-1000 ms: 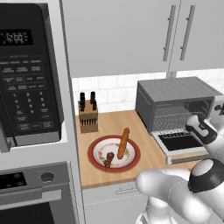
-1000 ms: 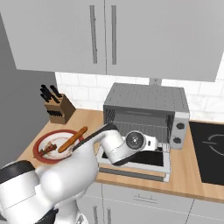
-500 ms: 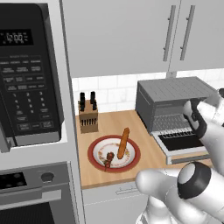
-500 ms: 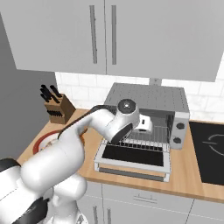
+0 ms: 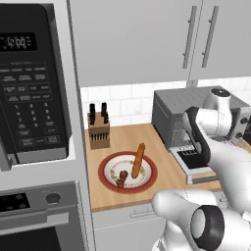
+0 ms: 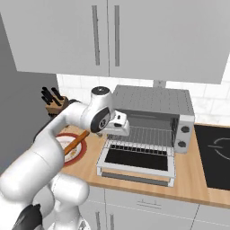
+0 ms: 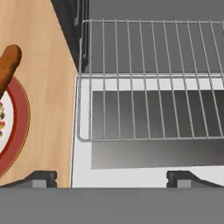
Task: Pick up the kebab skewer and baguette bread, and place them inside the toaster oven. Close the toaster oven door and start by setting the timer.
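Gripper (image 7: 111,177): released, empty, newly swung over lowered toaster oven door (image 7: 131,144); baguette bread (image 7: 8,65) beside it, unpicked.

A wooden knife block (image 5: 98,131) stands against the white tiled wall (image 5: 130,99) on the wooden counter (image 5: 122,139), near a red-rimmed plate (image 5: 149,171), with a black microwave (image 5: 30,83) and grey cabinets (image 5: 147,39) above

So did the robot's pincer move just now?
Yes. The pincer has swung from low over the open oven door up and left, toward the plate side of the oven. It is open and empty.
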Motion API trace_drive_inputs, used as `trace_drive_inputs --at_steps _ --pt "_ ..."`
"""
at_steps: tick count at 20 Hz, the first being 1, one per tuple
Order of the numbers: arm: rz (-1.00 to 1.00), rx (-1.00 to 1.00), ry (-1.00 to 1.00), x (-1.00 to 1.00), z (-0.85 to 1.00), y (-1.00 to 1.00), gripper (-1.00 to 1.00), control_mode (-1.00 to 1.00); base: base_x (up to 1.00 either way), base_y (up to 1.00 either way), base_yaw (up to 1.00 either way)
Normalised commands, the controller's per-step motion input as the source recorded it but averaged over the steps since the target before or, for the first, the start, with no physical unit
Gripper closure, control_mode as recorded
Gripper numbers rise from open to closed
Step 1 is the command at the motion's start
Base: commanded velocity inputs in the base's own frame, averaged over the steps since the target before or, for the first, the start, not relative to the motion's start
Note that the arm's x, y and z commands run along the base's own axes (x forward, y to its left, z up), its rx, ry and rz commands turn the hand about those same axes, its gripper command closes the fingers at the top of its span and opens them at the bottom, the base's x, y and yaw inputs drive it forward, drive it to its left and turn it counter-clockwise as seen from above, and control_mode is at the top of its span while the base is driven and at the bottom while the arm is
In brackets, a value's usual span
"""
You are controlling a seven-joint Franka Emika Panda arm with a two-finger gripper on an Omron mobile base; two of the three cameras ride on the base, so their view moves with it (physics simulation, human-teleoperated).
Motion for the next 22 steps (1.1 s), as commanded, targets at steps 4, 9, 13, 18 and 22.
trace_drive_inputs --at_steps 4,9,13,18,22 --pt "0.0 0.0 0.11 -0.08 -0.18 1.0 -1.0 -1.0 0.0 0.0 0.0" --pt "0.0 0.0 0.03 0.06 -0.09 1.0 -1.0 -1.0 0.0 0.0 0.0" --pt "-0.03 0.0 0.01 0.25 -0.07 0.98 -1.0 -1.0 0.0 0.0 0.0" --pt "-0.11 0.04 0.06 0.34 -0.01 0.52 -1.0 -1.0 0.0 0.0 0.0" --pt "-0.11 0.03 0.07 0.38 -0.17 0.11 -1.0 -1.0 0.0 0.0 0.0"
